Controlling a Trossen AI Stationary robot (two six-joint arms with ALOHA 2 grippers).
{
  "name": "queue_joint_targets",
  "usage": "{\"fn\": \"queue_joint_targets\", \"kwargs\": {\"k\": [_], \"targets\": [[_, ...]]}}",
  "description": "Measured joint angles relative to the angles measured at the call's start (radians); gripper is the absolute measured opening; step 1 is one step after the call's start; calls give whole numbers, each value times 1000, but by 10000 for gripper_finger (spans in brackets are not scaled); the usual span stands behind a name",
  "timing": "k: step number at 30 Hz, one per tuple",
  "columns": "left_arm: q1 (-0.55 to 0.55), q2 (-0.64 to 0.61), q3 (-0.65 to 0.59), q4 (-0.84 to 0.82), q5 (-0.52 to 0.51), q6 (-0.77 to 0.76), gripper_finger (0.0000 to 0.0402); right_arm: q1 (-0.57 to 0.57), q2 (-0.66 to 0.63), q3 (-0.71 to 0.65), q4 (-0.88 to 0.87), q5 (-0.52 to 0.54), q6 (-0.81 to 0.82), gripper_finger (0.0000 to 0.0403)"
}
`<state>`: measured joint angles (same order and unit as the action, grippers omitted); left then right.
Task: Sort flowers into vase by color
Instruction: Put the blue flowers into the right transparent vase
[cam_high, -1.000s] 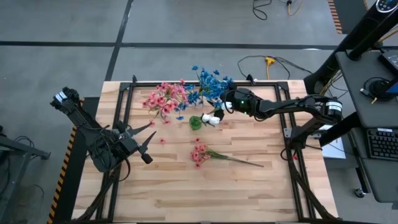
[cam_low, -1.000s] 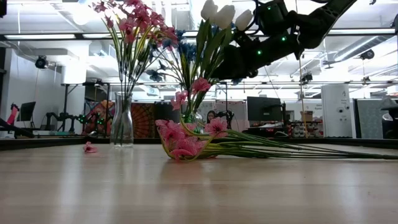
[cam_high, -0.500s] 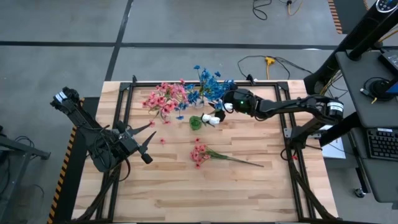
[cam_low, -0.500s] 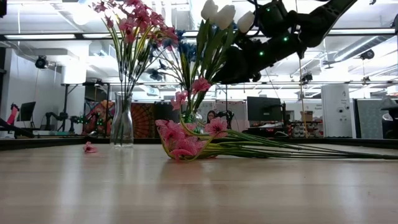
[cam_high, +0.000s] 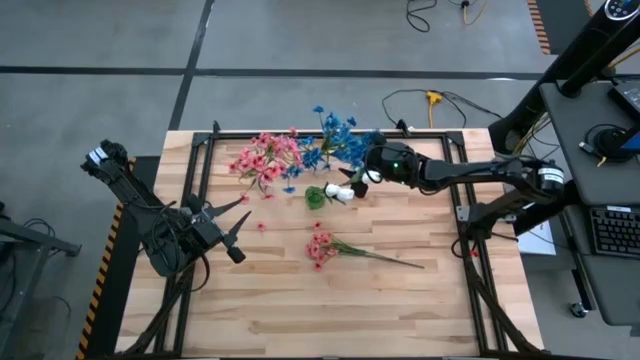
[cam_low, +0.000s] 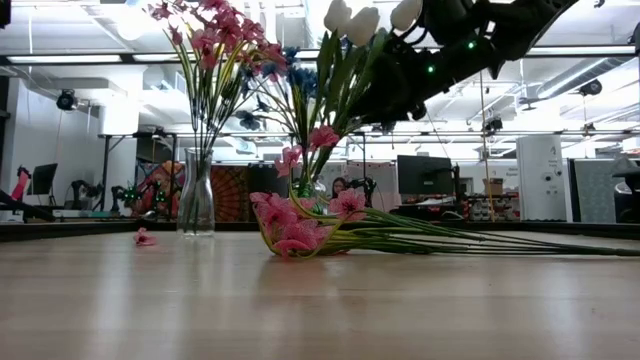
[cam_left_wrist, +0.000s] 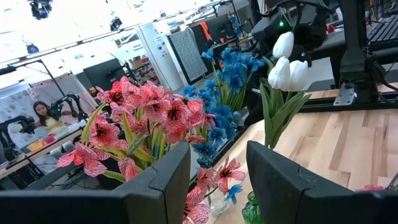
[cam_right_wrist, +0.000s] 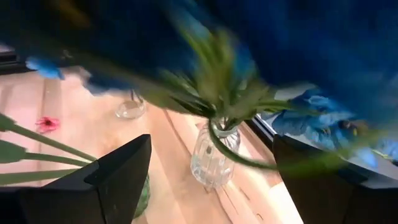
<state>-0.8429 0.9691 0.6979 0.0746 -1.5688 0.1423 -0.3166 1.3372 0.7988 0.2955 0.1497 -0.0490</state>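
White tulip-like blossoms (cam_high: 343, 191) stand in small green glass vase (cam_high: 315, 197), mid-table. Right gripper (cam_high: 366, 175) just beside them, jaws spread, empty. Loose pink-blossomed sprig (cam_high: 340, 248) lies on wooden table (cam_high: 300, 310). Left gripper (cam_high: 238, 218) idle near left edge, jaws apart, empty.

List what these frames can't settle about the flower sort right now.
- High view: the right gripper sits over the white flowers; contact with them cannot be told.
- Low view: the pink sprig on the table hides the green vase base.
- Right wrist view: the blue flowers are blurred and fill the top of the frame, so blossoms are unreadable.
- Left wrist view: the left gripper's own fingers hide the vases' bases.
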Motion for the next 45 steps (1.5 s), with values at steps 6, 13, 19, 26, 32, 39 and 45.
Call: {"fn": "queue_joint_targets", "kwargs": {"k": [6, 13, 19, 26, 32, 39, 45], "targets": [[0, 0, 0, 0, 0, -2, 141, 9, -30, 0, -44, 0, 7, 329], [0, 0, 0, 0, 0, -2, 141, 11, -47, 12, -125, 8, 12, 327], [0, 0, 0, 0, 0, -2, 141, 21, -38, 84, -239, 12, 20, 327], [0, 0, 0, 0, 0, -2, 141, 41, -25, 147, -371, 84, 51, 327], [6, 7, 1, 0, 152, -21, 141, 52, -24, 163, -391, 87, 115, 327], [36, 88, 52, 51, 210, -22, 141, 52, -20, 177, -495, 110, 186, 327], [75, 248, 143, 68, 279, -22, 141, 59, -21, 179, -499, 114, 206, 327]]}}
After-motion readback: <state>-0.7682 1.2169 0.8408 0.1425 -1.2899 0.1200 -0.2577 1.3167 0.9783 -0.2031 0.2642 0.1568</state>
